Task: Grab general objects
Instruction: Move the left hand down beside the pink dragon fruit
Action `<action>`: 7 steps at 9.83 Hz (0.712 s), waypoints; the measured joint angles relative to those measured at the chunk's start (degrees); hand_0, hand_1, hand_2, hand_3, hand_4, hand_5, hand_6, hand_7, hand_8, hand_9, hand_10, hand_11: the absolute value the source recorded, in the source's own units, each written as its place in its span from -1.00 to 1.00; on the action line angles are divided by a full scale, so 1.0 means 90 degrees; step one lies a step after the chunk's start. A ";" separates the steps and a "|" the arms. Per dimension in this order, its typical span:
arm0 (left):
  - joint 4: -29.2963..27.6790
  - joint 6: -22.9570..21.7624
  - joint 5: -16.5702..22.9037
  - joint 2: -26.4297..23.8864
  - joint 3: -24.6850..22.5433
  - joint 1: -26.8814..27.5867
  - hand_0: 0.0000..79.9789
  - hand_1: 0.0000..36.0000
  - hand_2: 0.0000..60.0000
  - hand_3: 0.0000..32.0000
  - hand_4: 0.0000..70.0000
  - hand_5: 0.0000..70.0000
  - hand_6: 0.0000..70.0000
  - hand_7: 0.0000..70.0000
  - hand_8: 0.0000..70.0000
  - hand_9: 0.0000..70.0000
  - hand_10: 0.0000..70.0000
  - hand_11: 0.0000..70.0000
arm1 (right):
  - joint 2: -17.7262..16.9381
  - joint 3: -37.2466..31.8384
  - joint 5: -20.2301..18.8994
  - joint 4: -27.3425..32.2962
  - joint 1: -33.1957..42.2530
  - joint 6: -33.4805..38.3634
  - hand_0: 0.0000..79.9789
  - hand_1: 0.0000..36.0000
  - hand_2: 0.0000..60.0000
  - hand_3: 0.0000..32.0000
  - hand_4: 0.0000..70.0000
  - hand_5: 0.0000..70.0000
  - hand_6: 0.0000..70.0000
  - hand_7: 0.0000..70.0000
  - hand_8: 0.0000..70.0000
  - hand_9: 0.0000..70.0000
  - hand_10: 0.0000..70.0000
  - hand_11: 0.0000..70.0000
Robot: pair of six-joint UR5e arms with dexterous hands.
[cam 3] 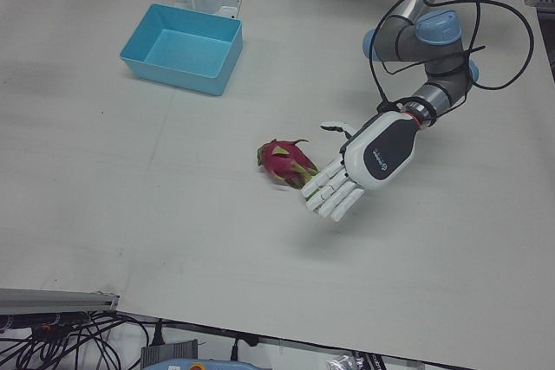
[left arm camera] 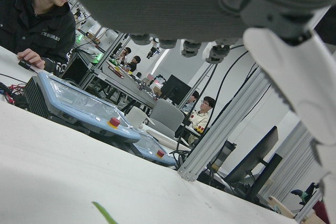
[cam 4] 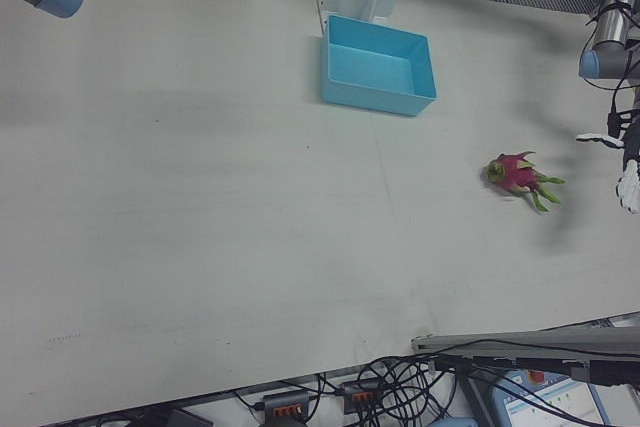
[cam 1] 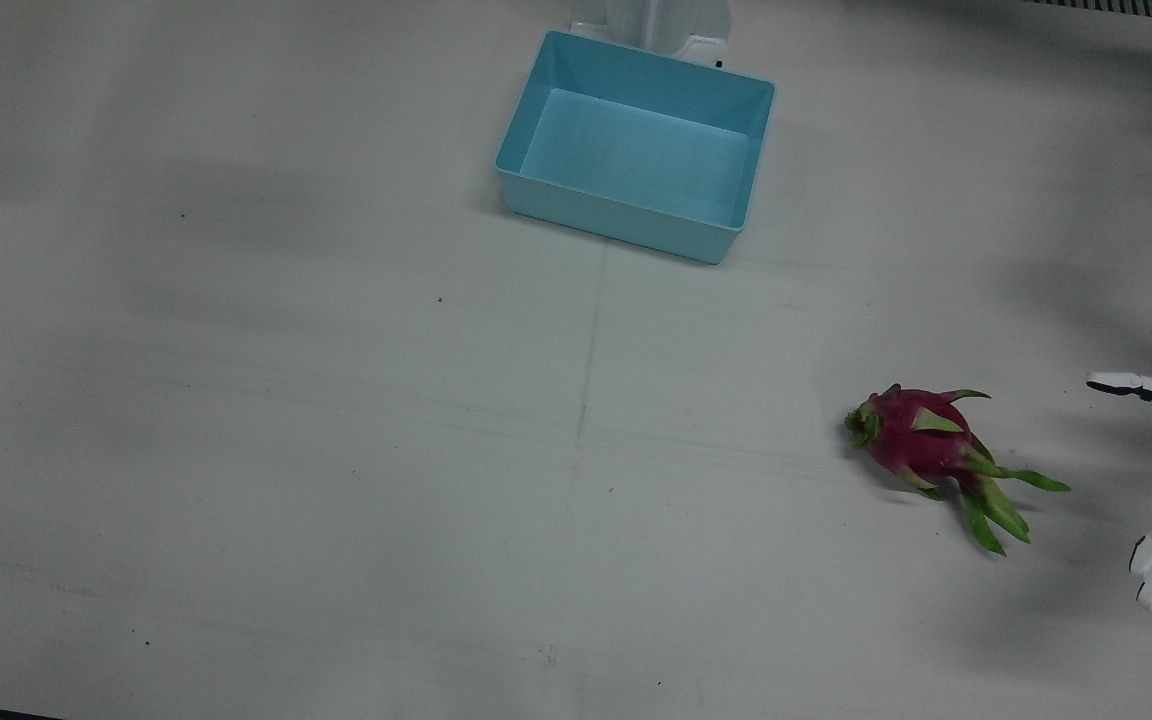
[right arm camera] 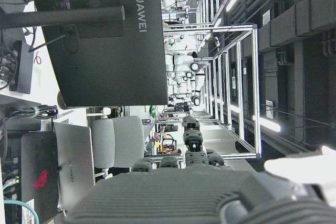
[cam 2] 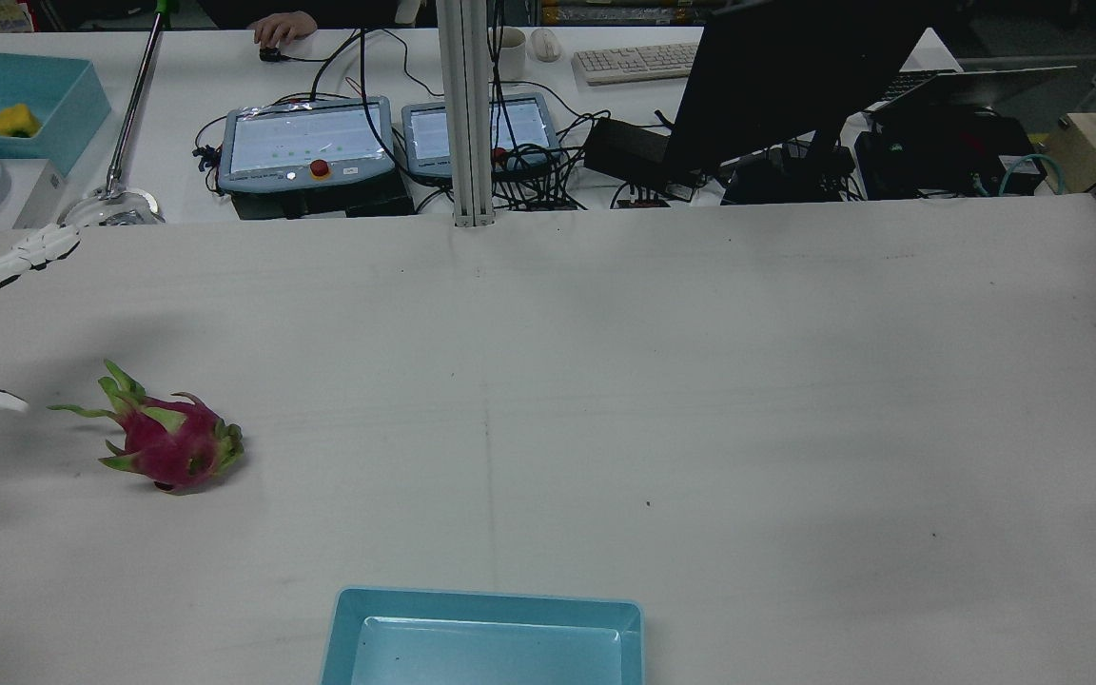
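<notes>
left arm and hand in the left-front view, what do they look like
The left hand is white, with segmented fingers showing dark gaps at the joints, and a dark grey panel on its back bearing a small white marking. The arm above it is silver-grey tubing with light blue joint caps. Black cables loop loosely from the wrist up along the arm.

Front cam top-down, rear cam opposite; both share table.

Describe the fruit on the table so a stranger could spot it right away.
Start from the white table with a light blue bin by the robot's edge. Toward the robot's left hand lies a dragon fruit, lying on its side: the only magenta thing there, with green leafy scales.
</notes>
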 measured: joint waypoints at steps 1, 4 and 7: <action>0.0119 0.0335 0.0043 0.0002 -0.0049 0.0158 0.46 0.76 -0.30 -0.35 -1.00 -1.00 -1.00 -0.89 -1.00 -1.00 -1.00 -1.00 | -0.0001 0.0000 0.0000 0.0000 0.0000 0.0000 -1.00 -1.00 -1.00 -1.00 -1.00 -1.00 -1.00 -1.00 -1.00 -1.00 -1.00 -1.00; 0.0494 0.1200 0.0070 0.0008 -0.0151 0.0621 0.46 0.79 -0.30 0.05 -1.00 -1.00 -1.00 -0.94 -1.00 -1.00 -1.00 -1.00 | -0.0005 0.0000 0.0000 0.0000 0.0000 0.0000 -1.00 -1.00 -1.00 -1.00 -1.00 -1.00 -1.00 -1.00 -1.00 -1.00 -1.00 -1.00; 0.0642 0.1655 0.0048 0.0013 -0.0155 0.0801 0.49 0.85 -0.29 0.50 -1.00 -1.00 -1.00 -0.99 -1.00 -1.00 -1.00 -1.00 | -0.0004 0.0000 0.0000 0.0000 0.0000 0.0000 -1.00 -1.00 -1.00 -1.00 -1.00 -1.00 -1.00 -1.00 -1.00 -1.00 -1.00 -1.00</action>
